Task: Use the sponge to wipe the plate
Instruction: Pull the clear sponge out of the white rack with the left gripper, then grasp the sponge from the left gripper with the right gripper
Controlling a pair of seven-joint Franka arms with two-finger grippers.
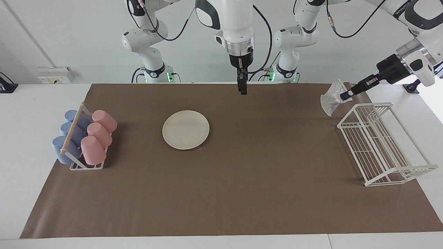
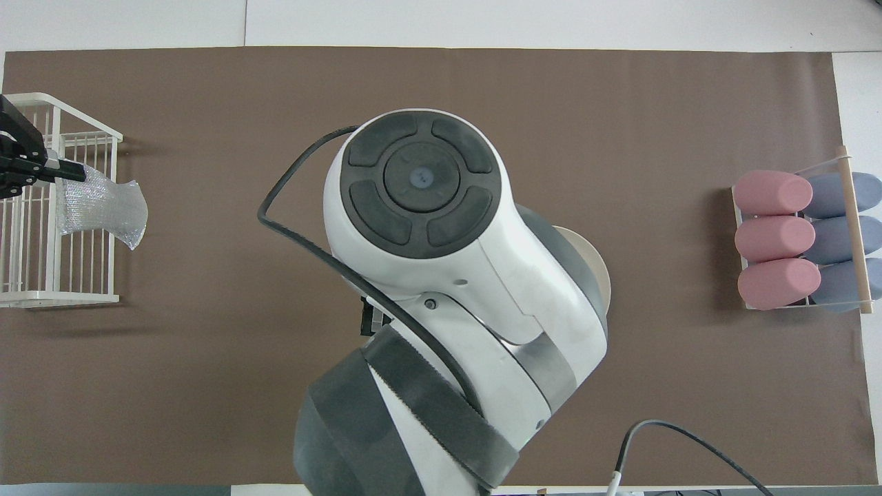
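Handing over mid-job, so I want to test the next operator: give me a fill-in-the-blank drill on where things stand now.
1. The left gripper holds the ____ up over the white wire rack.
2. The plate lies flat on the brown ____.
3. The right gripper hangs above the mat and holds ____.
4. The cup rack carries three blue cups and three ____ ones.

Missing words: sponge; mat; nothing; pink

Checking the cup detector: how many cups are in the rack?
6, all lying in the cup rack at the right arm's end of the table: three pink cups and three blue cups beside them. None looks hidden.
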